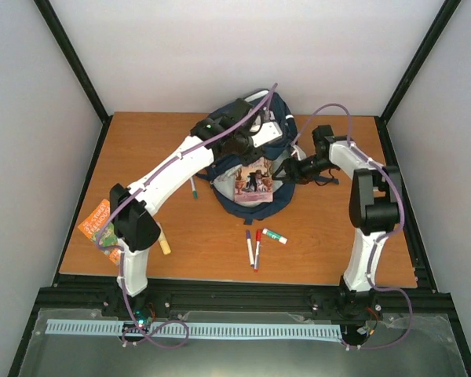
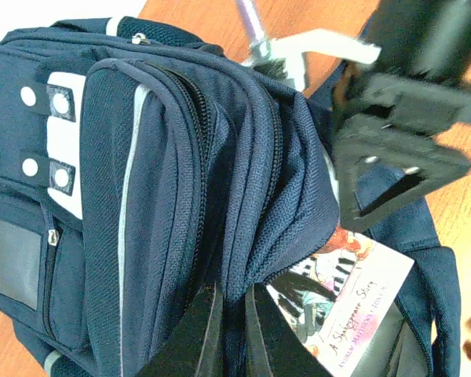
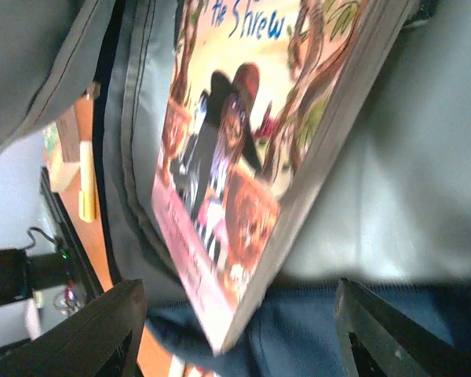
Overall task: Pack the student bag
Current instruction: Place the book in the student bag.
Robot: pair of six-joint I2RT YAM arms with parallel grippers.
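The student bag [image 1: 276, 118], navy blue, lies at the table's middle with its mouth facing the arms. A picture book [image 1: 253, 182] sticks halfway out of that mouth. My left gripper [image 2: 235, 292] is shut on a fold of the student bag [image 2: 165, 181] at the edge of its opening, holding it up over the book [image 2: 365, 287]. My right gripper [image 3: 243, 338] stands open just outside the mouth. The book [image 3: 235, 157] rests on the pale grey lining [image 3: 408, 181] ahead of the jaws, and neither finger touches it. From above, the right gripper [image 1: 282, 170] sits beside the book's right edge.
Purple [image 1: 250, 246], red [image 1: 257, 248] and green-capped [image 1: 275, 236] markers lie in front of the bag. A teal pen [image 1: 194, 188] lies to its left. A yellow marker [image 1: 165, 244] and an orange book [image 1: 96, 221] sit near the left arm's base.
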